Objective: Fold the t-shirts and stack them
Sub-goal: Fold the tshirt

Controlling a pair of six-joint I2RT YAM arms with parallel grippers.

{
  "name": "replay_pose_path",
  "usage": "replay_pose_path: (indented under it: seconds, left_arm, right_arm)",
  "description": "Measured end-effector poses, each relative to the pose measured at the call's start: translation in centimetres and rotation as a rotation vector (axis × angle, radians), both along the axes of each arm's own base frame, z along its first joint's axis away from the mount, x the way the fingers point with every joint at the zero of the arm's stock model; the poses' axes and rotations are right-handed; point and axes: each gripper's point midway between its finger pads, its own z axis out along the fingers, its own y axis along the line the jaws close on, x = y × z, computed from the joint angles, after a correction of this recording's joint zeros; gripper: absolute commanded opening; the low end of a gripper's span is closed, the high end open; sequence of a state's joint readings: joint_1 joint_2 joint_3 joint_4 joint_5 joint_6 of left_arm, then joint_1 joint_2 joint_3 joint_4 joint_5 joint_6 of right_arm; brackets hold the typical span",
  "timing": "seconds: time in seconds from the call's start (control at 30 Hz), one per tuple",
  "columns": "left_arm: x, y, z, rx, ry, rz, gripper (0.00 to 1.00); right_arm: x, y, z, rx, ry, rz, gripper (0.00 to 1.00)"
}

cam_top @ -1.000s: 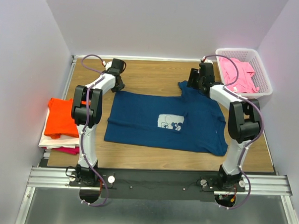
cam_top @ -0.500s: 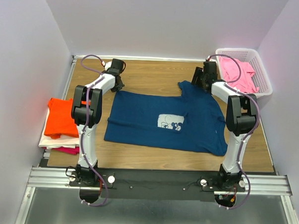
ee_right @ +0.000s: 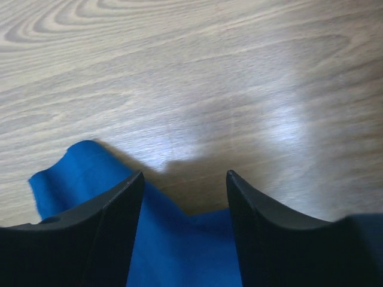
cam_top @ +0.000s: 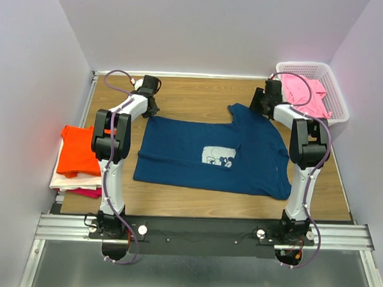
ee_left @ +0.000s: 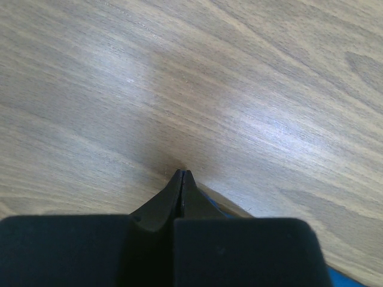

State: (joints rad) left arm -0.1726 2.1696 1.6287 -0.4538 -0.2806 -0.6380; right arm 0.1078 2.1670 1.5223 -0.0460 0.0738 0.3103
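Left gripper (ee_left: pixel 181 173) is pinched tight, tips low on the table (cam_top: pixel 200 96) at the far left corner of the navy t-shirt (cam_top: pixel 178 149); can't tell if cloth is caught. Right gripper (ee_right: pixel 184 174) gapes wide over the far right sleeve. The shirt lies flat, print up, mid-table.

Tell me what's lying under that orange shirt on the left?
Under the orange shirt a white one and a magenta one peek out; the rest is covered.
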Motion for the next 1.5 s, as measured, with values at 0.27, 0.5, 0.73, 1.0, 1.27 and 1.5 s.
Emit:
replay_pose_path:
  seconds: [0.27,0.5,0.73,1.0,1.27,1.5]
  left_arm:
    - [0.0,0.0,0.0,0.001,0.000,-0.002,0.00]
    - [0.0,0.0,0.0,0.001,0.000,-0.002,0.00]
    - [0.1,0.0,0.1,0.000,-0.002,-0.001,0.00]
    - [0.2,0.1,0.4,-0.011,-0.012,0.005,0.00]
    - [0.6,-0.5,3.1,-0.066,-0.086,0.004,0.00]
    - [0.5,-0.8,6.1,-0.100,-0.156,0.002,0.00]
  right_arm:
    - [-0.5,1.2,-0.4,0.065,0.017,0.023,0.31]
    - [-1.5,1.3,-1.5,0.085,0.049,0.013,0.03]
    - [-1.9,1.2,0.9,0.092,0.013,0.003,0.01]
    - [-2.8,0.8,6.2,0.101,-0.078,-0.017,0.00]
    - [-5.8,0.3,8.5,0.111,-0.104,-0.041,0.01]
    - [-8.8,-0.4,10.7,0.118,-0.140,-0.064,0.00]
